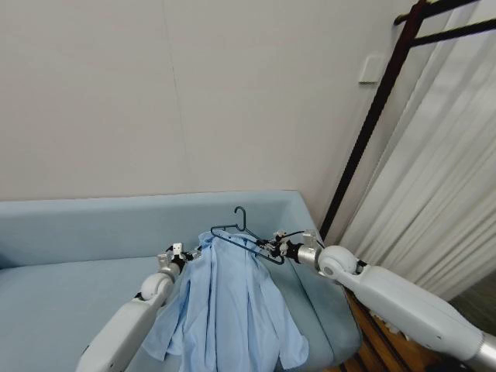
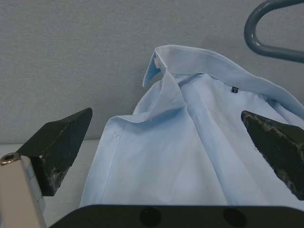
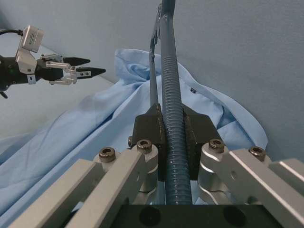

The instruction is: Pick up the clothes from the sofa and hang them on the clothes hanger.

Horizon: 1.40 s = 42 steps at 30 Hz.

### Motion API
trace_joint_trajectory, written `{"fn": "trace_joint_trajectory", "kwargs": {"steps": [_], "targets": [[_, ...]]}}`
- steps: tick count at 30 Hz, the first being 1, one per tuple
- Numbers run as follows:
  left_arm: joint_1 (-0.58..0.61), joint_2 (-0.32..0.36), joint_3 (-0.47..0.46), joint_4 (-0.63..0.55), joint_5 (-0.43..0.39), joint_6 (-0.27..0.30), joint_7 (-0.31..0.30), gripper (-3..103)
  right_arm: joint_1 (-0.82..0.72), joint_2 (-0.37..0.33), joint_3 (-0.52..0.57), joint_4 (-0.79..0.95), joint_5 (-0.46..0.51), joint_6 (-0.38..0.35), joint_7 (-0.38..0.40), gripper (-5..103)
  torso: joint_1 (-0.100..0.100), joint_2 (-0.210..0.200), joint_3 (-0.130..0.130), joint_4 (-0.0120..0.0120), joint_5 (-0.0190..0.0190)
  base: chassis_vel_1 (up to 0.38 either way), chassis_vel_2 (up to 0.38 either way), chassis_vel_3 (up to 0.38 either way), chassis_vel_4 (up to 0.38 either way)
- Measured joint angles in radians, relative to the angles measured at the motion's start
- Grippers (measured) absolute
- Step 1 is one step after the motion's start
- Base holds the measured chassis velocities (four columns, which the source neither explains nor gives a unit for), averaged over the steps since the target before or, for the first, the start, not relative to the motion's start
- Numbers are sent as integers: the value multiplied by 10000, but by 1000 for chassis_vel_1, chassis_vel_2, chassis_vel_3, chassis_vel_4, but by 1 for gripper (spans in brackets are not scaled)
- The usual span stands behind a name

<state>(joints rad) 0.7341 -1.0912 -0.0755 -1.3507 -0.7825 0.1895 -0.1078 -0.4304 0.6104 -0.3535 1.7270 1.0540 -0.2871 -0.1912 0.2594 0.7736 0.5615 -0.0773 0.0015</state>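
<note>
**A:** Left tool (image 1: 188, 253) sits at ten o'clock of the blue shirt (image 1: 232, 310) — fingers spread wide, nothing between them.
**B:** And the shirt itself?
**A:** Draped down the sofa (image 1: 77, 232) seat, collar up by the backrest, with the hanger (image 1: 246, 235) at the collar, hook pointing to twelve.
**B:** Right side?
**A:** Right tool (image 1: 273, 249) at the collar's three o'clock — clamped tight on the hanger's ribbed arm.
</note>
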Motion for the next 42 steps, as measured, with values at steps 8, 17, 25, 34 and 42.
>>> {"fn": "trace_joint_trajectory", "kwargs": {"steps": [8,17,25,34,42], "targets": [[-1335,-911,532,1534,128,-184,70,100,-471,-99,191,-28,-118,168,142,8,0,2,-1,-12,2,0,0,0,0],[-2348,-1450,867,3403,391,-379,373,103,-492,158,241,-188,-43,177,320,8,1,2,0,-5,2,0,0,0,0],[-2792,-1834,892,4617,687,-641,717,80,-363,171,244,-186,50,168,400,8,1,2,0,-5,0,0,0,0,0],[-2863,-1929,873,4985,757,-738,968,45,-461,131,303,-103,58,158,622,8,0,2,-1,-6,0,0,0,0,0],[-2974,-1972,845,5166,784,-816,1089,18,-488,115,347,-33,59,159,784,8,0,2,-1,-6,-1,0,0,0,0]]}}
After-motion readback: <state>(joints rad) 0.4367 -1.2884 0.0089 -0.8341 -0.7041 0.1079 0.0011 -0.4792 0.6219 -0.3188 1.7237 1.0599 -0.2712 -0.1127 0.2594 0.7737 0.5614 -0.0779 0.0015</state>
